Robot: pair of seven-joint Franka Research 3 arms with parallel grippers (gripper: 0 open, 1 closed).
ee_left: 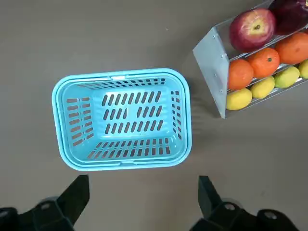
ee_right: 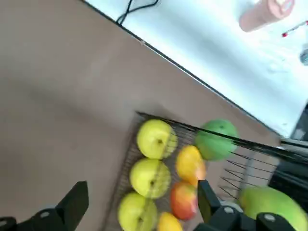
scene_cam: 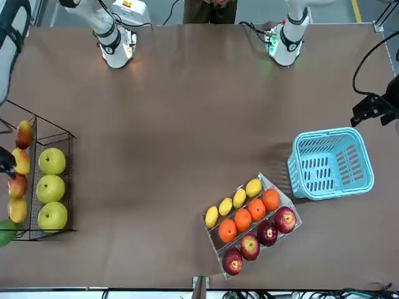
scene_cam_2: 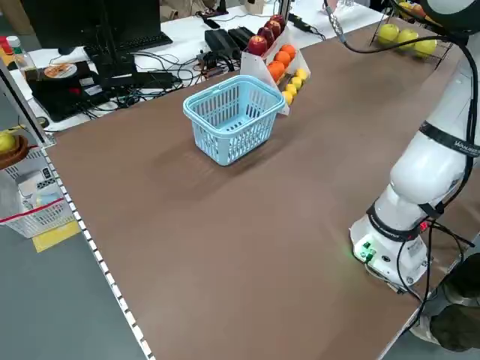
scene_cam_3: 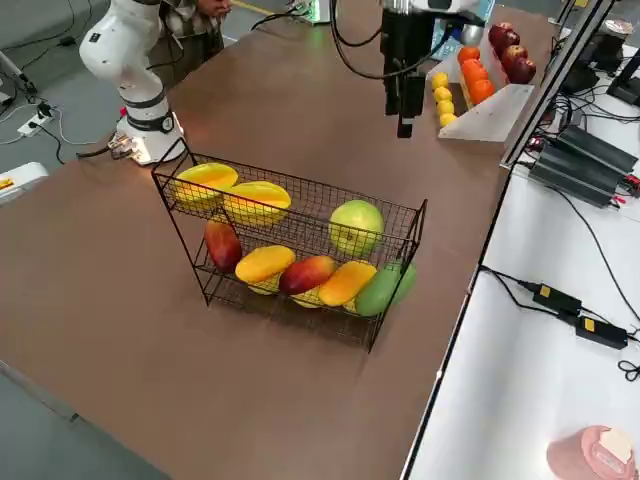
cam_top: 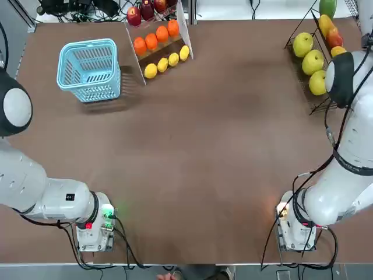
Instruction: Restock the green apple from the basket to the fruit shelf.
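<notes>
right gripper [ee_right: 143, 187] sits open over the wire fruit shelf [scene_cam_3: 422, 212], 2 o'clock from overhead. green apples [ee_right: 150, 178] are already there, so a low swing could snag wire and roll one off. left gripper [ee_left: 144, 180]: apart, near the empty basket [ee_left: 120, 166], 10 o'clock.

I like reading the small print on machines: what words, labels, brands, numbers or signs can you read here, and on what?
None can be read.
Dark label on the white left arm: too small.
Yellow-marked labels on the black cable boxes: too small.
Printed paper in the white bin: too blurred.
</notes>
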